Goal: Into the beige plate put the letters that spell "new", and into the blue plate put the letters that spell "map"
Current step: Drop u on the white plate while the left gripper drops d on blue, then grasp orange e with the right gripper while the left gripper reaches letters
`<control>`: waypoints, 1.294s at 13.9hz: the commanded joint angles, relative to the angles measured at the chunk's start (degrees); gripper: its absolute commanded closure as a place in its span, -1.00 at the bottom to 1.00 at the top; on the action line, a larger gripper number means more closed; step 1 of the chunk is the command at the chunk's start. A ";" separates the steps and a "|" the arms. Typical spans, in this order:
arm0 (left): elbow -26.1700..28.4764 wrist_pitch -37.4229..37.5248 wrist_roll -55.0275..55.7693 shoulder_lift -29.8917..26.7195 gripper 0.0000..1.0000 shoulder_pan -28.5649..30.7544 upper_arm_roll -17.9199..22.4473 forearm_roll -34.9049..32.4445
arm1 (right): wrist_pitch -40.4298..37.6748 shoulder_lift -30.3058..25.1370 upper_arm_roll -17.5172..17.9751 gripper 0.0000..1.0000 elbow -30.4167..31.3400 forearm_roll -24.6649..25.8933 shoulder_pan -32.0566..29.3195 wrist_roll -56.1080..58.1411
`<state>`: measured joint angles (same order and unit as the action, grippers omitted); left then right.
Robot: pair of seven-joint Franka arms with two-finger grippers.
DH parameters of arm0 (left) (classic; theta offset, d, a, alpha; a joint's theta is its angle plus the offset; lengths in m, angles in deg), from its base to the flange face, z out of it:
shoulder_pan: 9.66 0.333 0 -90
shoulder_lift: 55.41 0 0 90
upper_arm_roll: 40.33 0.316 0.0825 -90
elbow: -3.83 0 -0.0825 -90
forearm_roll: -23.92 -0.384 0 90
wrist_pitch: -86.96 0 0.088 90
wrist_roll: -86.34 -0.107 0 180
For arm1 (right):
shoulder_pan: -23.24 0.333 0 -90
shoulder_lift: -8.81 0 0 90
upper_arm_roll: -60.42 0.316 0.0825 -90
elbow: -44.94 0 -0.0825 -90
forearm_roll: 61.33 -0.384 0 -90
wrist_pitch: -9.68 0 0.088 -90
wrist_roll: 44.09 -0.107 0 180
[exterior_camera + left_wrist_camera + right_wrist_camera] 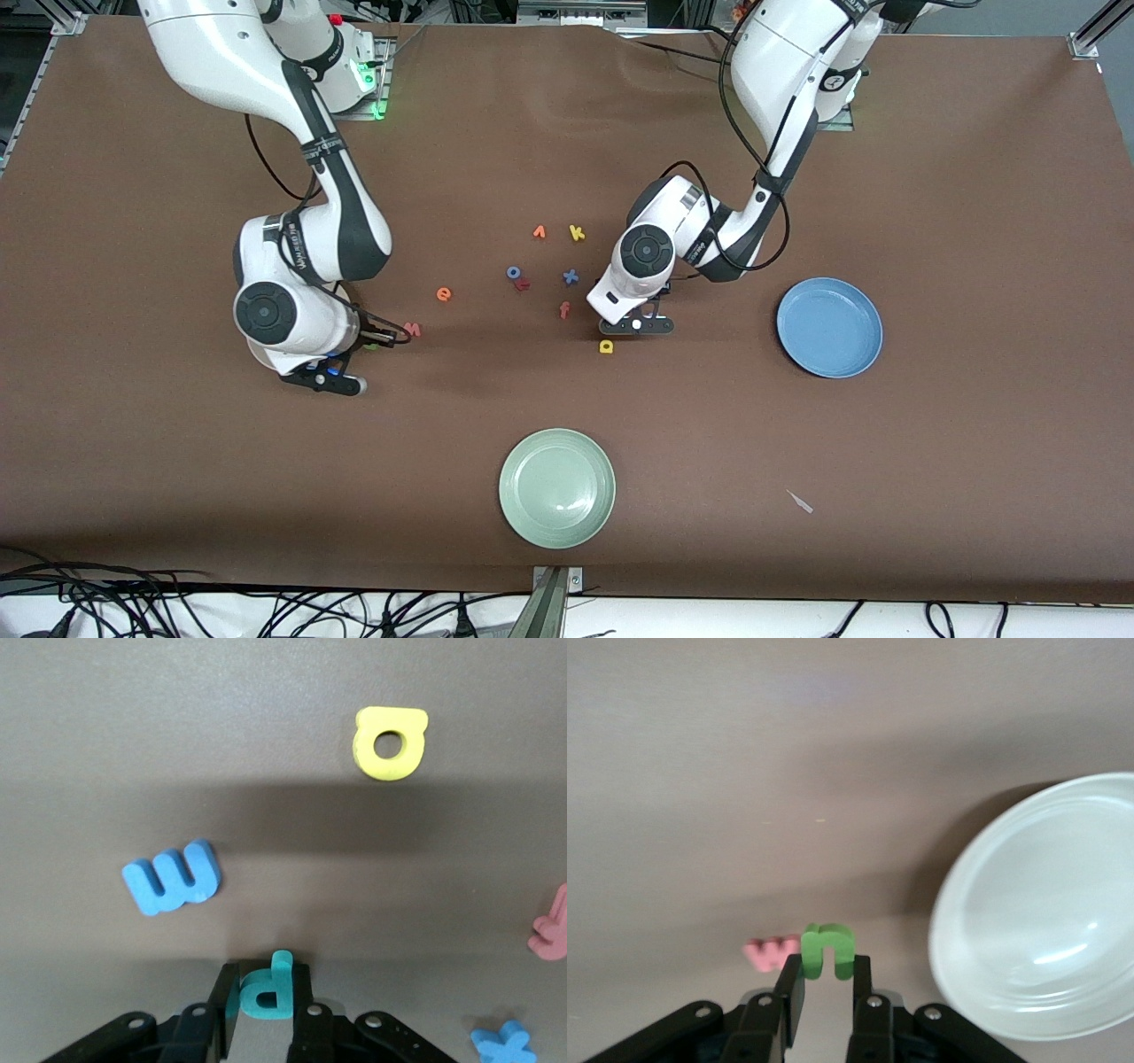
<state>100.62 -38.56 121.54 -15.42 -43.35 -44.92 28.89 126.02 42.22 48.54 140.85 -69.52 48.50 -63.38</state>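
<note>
My left gripper (631,326) (266,979) is shut on the teal p (266,997), low at the table. The yellow a (606,346) (390,744) and the blue m (171,877) lie loose beside it. The blue plate (829,327) sits toward the left arm's end. My right gripper (376,339) (826,966) is shut on the green n (372,345) (827,948), beside the pink w (412,330) (766,952). The orange e (444,293) lies farther from the front camera. The beige plate (1045,904) is close by, mostly hidden under the right arm in the front view.
A pale green plate (556,487) sits near the table's front edge. Spare letters lie mid-table: orange v (539,232), yellow k (577,233), blue o (513,272), blue x (570,277), red f (564,309). A small pale scrap (800,501) lies nearer the front camera than the blue plate.
</note>
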 commanded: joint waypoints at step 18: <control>7.95 16.66 -65.70 -14.50 0.82 27.97 0.54 -14.02 | -0.50 -0.88 -6.39 -1.00 4.02 -1.04 2.77 13.05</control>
<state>103.53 -16.52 57.41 -29.09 -17.02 -43.51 16.89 125.98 42.26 42.10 144.89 -69.83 49.89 -50.13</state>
